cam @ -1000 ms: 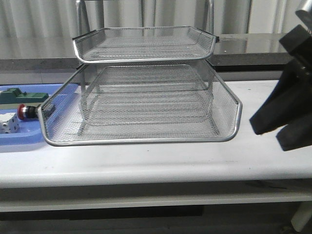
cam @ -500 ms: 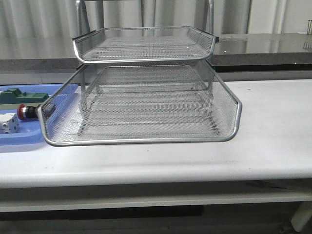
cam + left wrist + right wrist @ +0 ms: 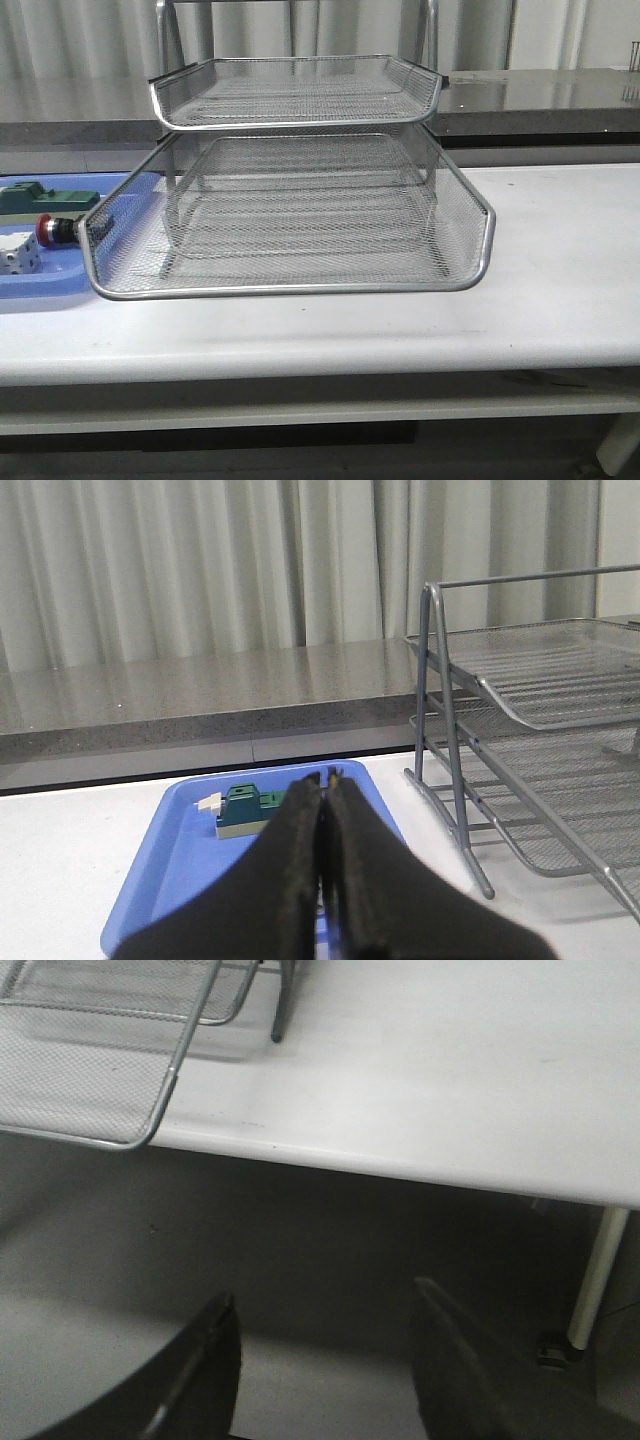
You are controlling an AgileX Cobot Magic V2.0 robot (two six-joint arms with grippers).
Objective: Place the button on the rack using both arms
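Right now I have nothing in hand: my left gripper (image 3: 325,790) has its fingers pressed together on nothing, and my right gripper (image 3: 320,1310) hangs with its fingers spread, above table height, out in front of the table (image 3: 450,1070) edge. The button (image 3: 52,229) lies on its side in the blue tray (image 3: 40,285), just left of the rack (image 3: 290,230), between a green block (image 3: 45,196) and a white cube (image 3: 18,255).

I judge the step in hand is the reach. To do it well I would spread the left fingers first, come down over the red head and collar, and keep clear of the rack's protruding lower tray and the cube.

Only the front view shows the button; in the left wrist view my fingers hide it, though the green block shows. Neither arm appears in the front view, so the wrist cameras alone tell me how the fingers stand.
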